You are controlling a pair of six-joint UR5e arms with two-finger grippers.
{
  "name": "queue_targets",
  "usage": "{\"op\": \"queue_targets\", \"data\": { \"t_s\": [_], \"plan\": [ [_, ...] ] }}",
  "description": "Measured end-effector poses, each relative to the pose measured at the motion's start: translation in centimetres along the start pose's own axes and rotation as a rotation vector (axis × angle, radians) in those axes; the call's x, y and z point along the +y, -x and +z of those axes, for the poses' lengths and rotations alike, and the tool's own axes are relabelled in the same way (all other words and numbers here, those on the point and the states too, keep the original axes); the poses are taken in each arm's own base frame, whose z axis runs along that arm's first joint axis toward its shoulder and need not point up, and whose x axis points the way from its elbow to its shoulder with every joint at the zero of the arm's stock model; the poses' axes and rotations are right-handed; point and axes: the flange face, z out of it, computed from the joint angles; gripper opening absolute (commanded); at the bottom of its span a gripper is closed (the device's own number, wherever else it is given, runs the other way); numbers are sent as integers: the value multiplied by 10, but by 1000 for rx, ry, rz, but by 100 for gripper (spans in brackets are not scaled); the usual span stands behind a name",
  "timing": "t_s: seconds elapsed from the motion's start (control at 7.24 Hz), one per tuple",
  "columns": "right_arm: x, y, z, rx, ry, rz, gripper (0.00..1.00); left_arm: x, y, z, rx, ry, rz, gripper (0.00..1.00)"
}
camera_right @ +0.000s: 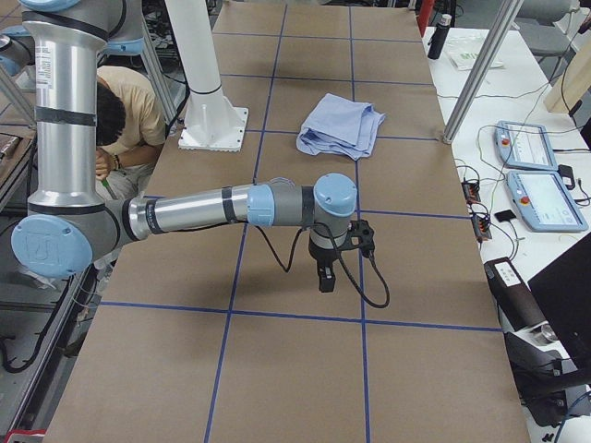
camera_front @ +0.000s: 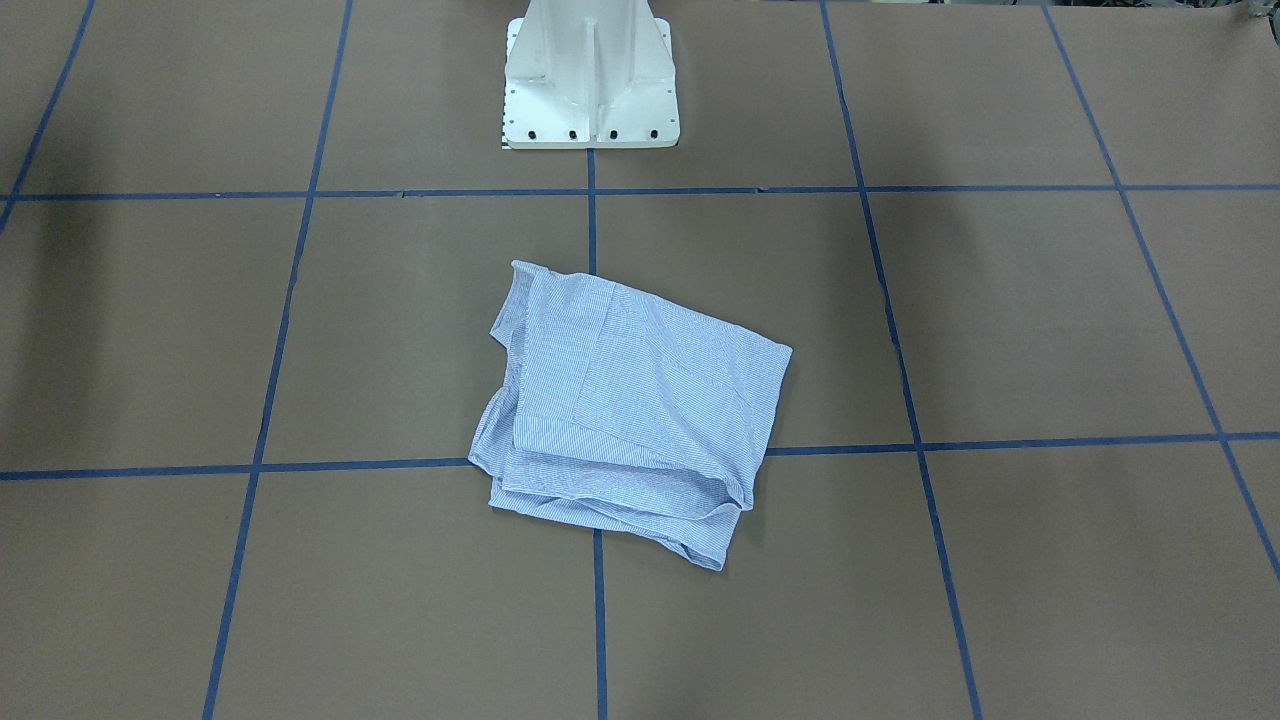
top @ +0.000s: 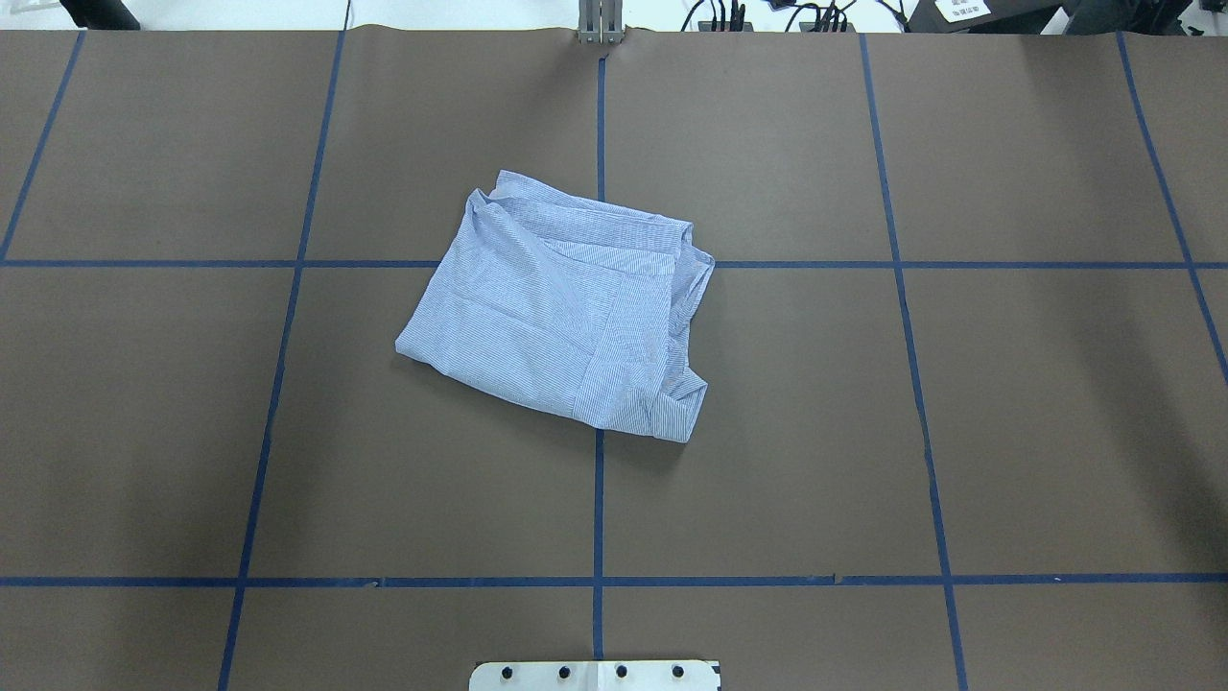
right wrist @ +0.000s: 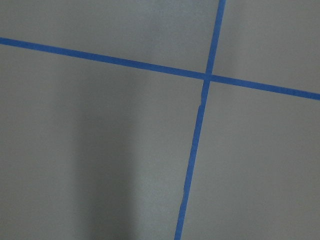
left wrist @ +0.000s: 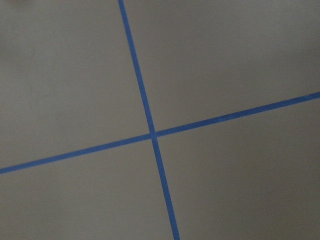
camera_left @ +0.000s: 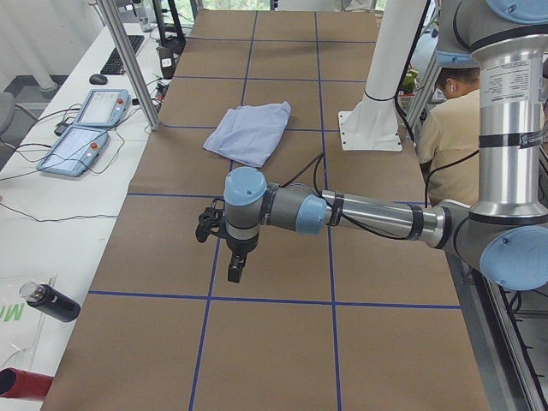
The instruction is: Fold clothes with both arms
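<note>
The light blue striped shirt [camera_front: 630, 410] lies folded into a rough square at the middle of the brown table, and it also shows in the overhead view [top: 566, 307]. No arm is near it. The left arm's gripper [camera_left: 235, 272] hangs over bare table well away from the shirt [camera_left: 251, 130], at the table's left end. The right arm's gripper [camera_right: 325, 277] hangs over bare table at the other end, far from the shirt [camera_right: 342, 125]. I cannot tell whether either gripper is open or shut. Both wrist views show only brown table and blue tape.
The white pedestal base [camera_front: 590, 80] stands behind the shirt. Blue tape lines [top: 600, 499] grid the table. A seated person [camera_left: 445, 128] is beside the pedestal. Teach pendants [camera_left: 86, 128] and a bottle [camera_left: 51, 301] lie on the side bench.
</note>
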Motion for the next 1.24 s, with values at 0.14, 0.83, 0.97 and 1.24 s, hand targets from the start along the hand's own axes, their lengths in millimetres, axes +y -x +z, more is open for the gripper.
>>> {"op": "queue_targets", "data": {
  "t_s": [0.14,0.83,0.97,1.24],
  "plan": [
    [3,-3,1,-4,4,10,100,17,7,6,10,51,-46,100],
    [34,-21,11,3,26,44,100,25,-1,-2,45,58,-69,100],
    [36,-23,12,5,29,50,100,24,-1,-3,30,55,-65,100],
    [45,-25,16,4,38,55,100,24,-1,-4,20,39,-45,100]
  ]
}}
